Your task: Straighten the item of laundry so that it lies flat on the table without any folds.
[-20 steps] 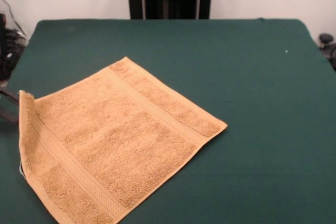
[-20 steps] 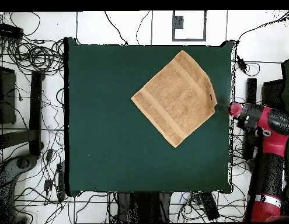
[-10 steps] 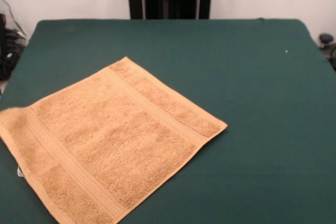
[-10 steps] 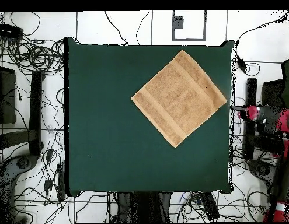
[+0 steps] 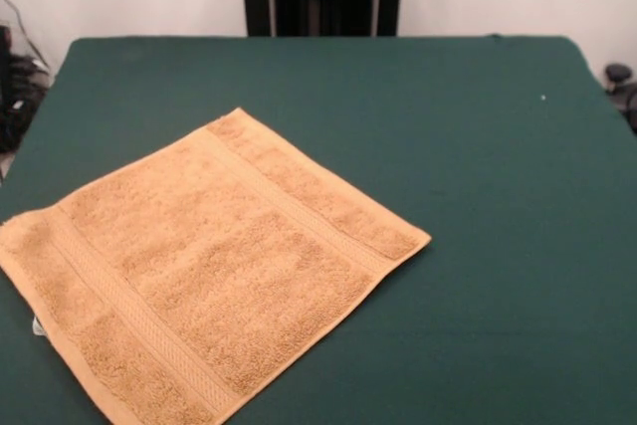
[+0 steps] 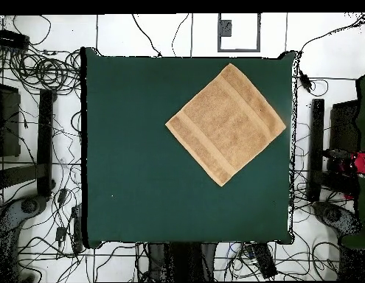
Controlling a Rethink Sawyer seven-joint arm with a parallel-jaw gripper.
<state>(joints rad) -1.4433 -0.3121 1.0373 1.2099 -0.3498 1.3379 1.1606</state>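
Your orange towel (image 5: 204,271) (image 6: 226,124) lies spread flat on the green worktop (image 5: 478,186) (image 6: 141,162), one corner close to the edge. A bit of the red arm (image 6: 352,161) shows off beside the worktop. You cannot tell how its hand is set.

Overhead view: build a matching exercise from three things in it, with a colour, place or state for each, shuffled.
Things:
1. towel
2. table
3. arm

Descriptions:
A. dark green, bearing the cloth
B. red, beyond the table's edge, over the cables
C. orange-tan, spread flat, set cornerwise like a diamond

Pairs: 1-C, 2-A, 3-B
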